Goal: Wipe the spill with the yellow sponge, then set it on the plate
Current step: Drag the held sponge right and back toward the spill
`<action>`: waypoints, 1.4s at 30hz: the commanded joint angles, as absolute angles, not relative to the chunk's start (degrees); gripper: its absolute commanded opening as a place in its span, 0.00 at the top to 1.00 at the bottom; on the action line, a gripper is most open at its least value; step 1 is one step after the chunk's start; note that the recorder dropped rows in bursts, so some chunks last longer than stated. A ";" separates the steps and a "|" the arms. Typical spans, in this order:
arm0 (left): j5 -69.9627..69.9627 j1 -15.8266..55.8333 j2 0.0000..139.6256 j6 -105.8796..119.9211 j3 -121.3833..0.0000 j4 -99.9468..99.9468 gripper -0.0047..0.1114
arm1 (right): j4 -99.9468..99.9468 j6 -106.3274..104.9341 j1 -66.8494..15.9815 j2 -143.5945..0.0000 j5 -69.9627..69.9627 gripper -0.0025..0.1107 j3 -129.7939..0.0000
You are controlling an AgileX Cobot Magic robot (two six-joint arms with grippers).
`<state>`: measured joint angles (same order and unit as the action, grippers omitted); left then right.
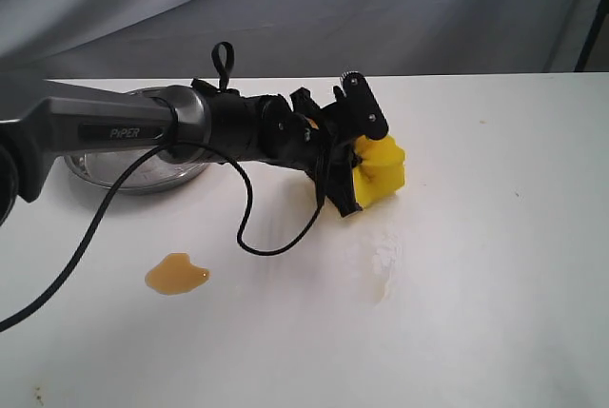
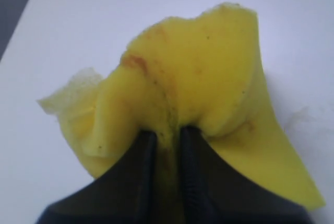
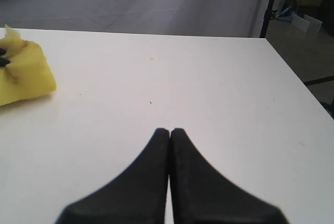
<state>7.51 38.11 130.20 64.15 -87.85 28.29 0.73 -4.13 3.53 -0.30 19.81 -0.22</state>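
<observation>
My left gripper [image 1: 354, 163] reaches across the table's middle and is shut on the yellow sponge [image 1: 380, 171], which bulges around the black fingers [image 2: 144, 153] with brown stains in the crease of the sponge [image 2: 198, 78]. The sponge is at the table surface or just above it. An amber-brown spill [image 1: 176, 273] lies at the front left, well apart from the sponge. A faint wet smear [image 1: 381, 256] glistens just in front of the sponge. The steel plate [image 1: 143, 178] sits behind the left arm, mostly hidden by it. My right gripper [image 3: 170, 131] is shut and empty; the sponge [image 3: 23, 72] shows far to one side of it.
A black cable [image 1: 247, 227] loops off the left arm down onto the table between the spill and the sponge. Grey cloth hangs behind the table's far edge [image 1: 476, 75]. In the right wrist view the table's side edge [image 3: 292, 72] drops off toward a dark stand.
</observation>
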 commanded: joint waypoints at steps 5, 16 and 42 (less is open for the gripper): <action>10.87 37.99 130.04 64.56 -87.56 28.59 0.96 | 0.74 -4.10 3.43 0.00 19.64 0.98 0.00; 35.10 38.22 130.04 64.96 -87.56 28.59 0.96 | 0.74 -4.10 3.43 0.00 19.64 0.98 0.00; 41.06 35.11 119.71 39.23 -72.18 1.12 0.96 | 0.74 -4.10 3.43 0.00 19.64 0.98 0.00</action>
